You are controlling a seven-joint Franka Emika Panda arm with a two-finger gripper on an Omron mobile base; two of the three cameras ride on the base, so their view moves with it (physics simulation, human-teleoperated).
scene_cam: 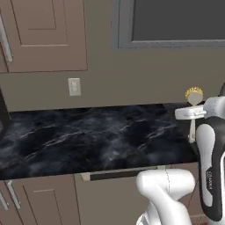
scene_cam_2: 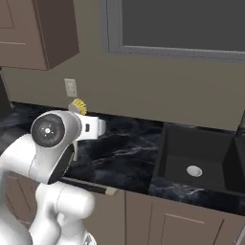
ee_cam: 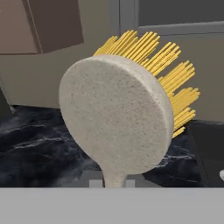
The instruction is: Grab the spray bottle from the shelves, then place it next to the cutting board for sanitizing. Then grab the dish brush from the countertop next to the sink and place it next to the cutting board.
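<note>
One thin white-grey dish brush [ee_cam: 116,116] with yellow bristles held aloft
Gripper [scene_cam: 192,115] pinches its handle, head up, above the black marble-look countertop [scene_cam: 88,136] left of the dark sink [scene_cam_2: 196,158].

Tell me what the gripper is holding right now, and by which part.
The dish brush, lifted above the countertop. The hold is high on its handle, head up; the fingers' exact contact is hidden, so the grip is inferred.

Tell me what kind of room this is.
A kitchen, rendered. Black marble-look countertop over brown cabinets, a sink set into it, a window above. The gripper holds a dish brush above the countertop.
</note>
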